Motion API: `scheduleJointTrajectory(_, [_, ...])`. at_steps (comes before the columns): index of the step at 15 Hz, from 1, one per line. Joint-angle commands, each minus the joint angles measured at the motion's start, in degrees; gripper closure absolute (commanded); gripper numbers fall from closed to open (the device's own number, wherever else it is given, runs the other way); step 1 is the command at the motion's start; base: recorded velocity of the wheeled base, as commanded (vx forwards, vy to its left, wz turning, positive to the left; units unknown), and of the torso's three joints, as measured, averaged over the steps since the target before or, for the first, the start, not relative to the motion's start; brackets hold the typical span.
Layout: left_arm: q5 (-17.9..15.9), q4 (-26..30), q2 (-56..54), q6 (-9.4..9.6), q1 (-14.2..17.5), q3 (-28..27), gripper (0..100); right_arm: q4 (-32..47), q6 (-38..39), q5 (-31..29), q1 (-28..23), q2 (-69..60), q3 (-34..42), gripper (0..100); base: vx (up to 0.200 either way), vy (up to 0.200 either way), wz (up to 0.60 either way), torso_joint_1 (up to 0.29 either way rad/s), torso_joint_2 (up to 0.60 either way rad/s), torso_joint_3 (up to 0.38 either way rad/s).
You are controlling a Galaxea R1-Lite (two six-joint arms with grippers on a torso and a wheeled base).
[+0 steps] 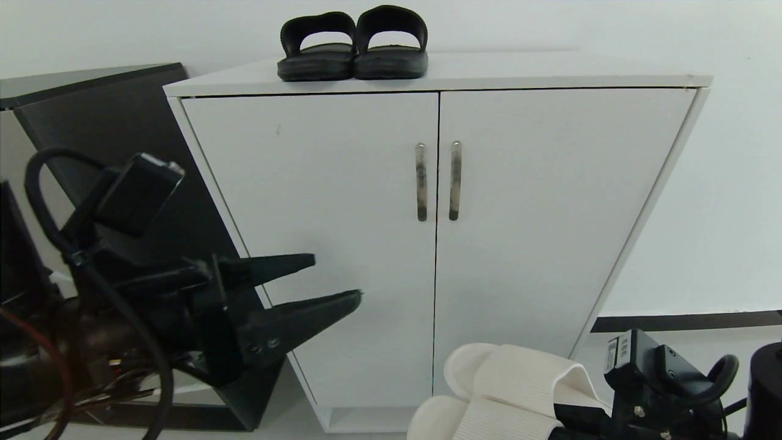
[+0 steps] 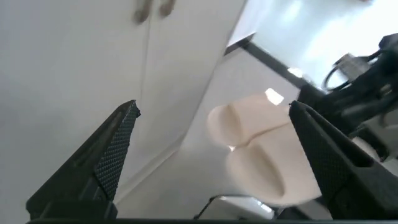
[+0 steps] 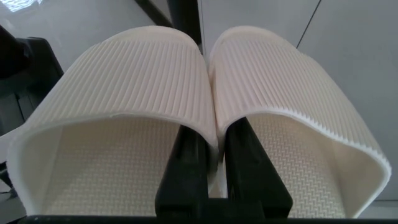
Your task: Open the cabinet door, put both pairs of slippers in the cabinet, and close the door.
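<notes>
Your left gripper (image 1: 337, 278) hangs wide open and empty in front of the white cabinet (image 1: 611, 76), just before the lower part of its left door (image 1: 317, 183), fingers pointing toward the middle seam. Your right gripper (image 3: 214, 168) is clamped on the pair of cream slippers (image 1: 519, 385), pinching their inner strap edges together, low down before the right door (image 1: 550, 214). Both doors sit closed, the two metal handles (image 1: 421, 181) side by side. The black slippers (image 1: 353, 46) rest as a pair on the cabinet top, toward its left end.
</notes>
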Motion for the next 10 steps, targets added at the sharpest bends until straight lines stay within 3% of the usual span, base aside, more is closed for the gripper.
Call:
scheduleJointTrajectory(1, [0.3,-0.9,8.9,-1.75,-3.9,-6.6,0,0.0,0.0,0.0,-0.1,0.3,0.3,100,0.000,0.000,0.00,0.000,0.00,0.000])
scheduleJointTrajectory(10, [-0.1,-0.8,20.8,-2.54,-8.7,-22.5,0,0.1,-0.7,0.9,0.7,0.9,1.4,100,0.000,0.000,0.00,0.000,0.00,0.000])
